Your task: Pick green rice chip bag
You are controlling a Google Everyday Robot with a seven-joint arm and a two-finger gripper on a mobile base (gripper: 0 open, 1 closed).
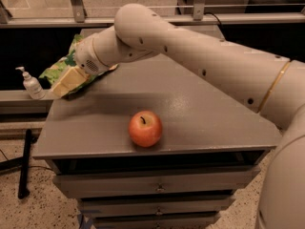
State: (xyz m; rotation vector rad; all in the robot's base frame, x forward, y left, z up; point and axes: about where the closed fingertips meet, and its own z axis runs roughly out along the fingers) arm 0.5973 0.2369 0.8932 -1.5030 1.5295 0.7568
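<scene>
The green rice chip bag lies at the far left corner of the grey cabinet top. It is bright light green and puffy, and only its left part shows. My gripper is open just above the bag's near side and covers most of it. My white arm reaches in from the right, across the back of the top.
A red apple sits near the front edge, in the middle. A white pump bottle stands on a ledge left of the cabinet. Drawers are below the top. The arm hides the back right of the top.
</scene>
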